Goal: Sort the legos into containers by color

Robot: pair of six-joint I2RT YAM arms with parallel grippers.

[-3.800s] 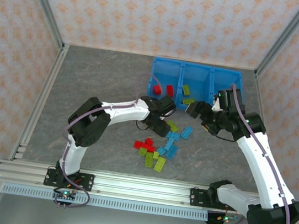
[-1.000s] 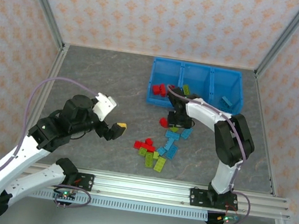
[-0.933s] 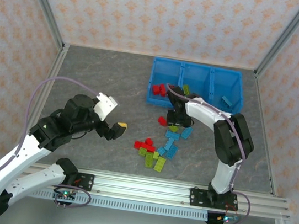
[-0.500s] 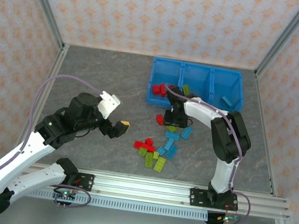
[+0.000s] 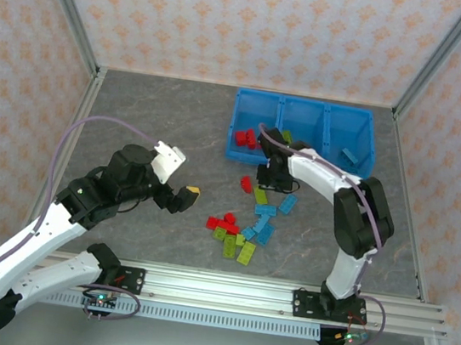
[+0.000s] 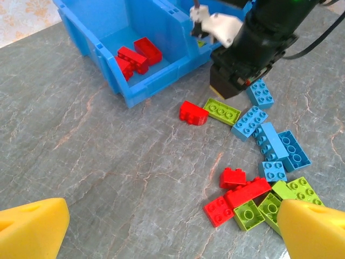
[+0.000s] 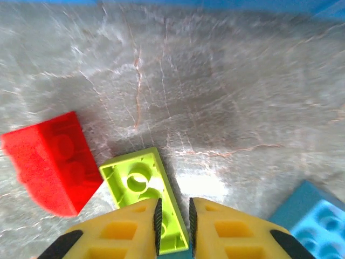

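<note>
**Right arm down on a green brick, just near of the bins**

The right gripper [image 7: 173, 209] sat low over the table [image 5: 160, 120], just near of the bins [image 6: 156, 83]. Its fingers were pressed almost together, w/ the end of a green brick [image 7: 135, 178] running into the slit btwn them. It looked like a pinch on that end, but I couldn't tell whether the brick was truly gripped; it lay flat on the table. A red brick [image 7: 51, 159] sat just left of it, touching or nearly so. A blue brick [image 7: 315, 216] lay to the right, apart.

The left gripper [image 6: 172, 229] hung spread wide & empty over bare table, well left of the loose pile [image 5: 244, 230].

In the bins were red pieces on the left, green in the middle and one blue on the right. Most of the bricks lay loose on the table, near of the bins.

Step in hand, my read: pick-up of the green brick.

Next move calls for:
- a straight lift, checking the brick comes up w/ the fingers
- a short carry over the near wall to the middle bin
- release there

Risks: the grip is on one end only, so the brick may swing or slip, and the red neighbour may get nudged on the way up.
</note>
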